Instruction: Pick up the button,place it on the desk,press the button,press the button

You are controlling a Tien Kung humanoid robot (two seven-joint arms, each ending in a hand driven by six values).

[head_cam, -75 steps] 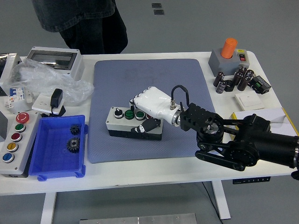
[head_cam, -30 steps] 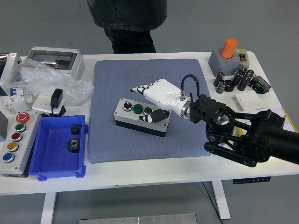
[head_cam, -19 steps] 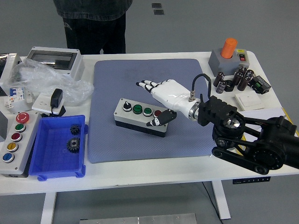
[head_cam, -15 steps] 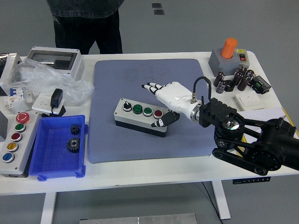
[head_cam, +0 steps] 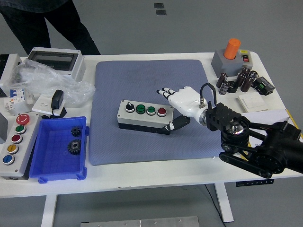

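A grey button box point(head_cam: 143, 117) with a black base lies on the blue-grey mat point(head_cam: 151, 80), near its middle. Its top carries a white-black switch, two green buttons and a red button. My right hand point(head_cam: 176, 105), white with black fingertips, is open just right of the box. Its fingers point(head_cam: 166, 91) are spread above the box's right end and its thumb point(head_cam: 171, 126) is by the box's front right corner. It holds nothing.
A blue bin point(head_cam: 59, 149) with two gears sits at front left, beside a tall grey button panel point(head_cam: 13, 144). Plastic bag, charger and enclosure point(head_cam: 54, 63) lie at back left. An orange-knob box point(head_cam: 230, 59), capacitors and a white switch are at back right. A person point(head_cam: 42, 21) stands at far left.
My right hand has let go of the button box and drawn back to the right, fingers spreading. The box now rests on the mat. The person has walked left.
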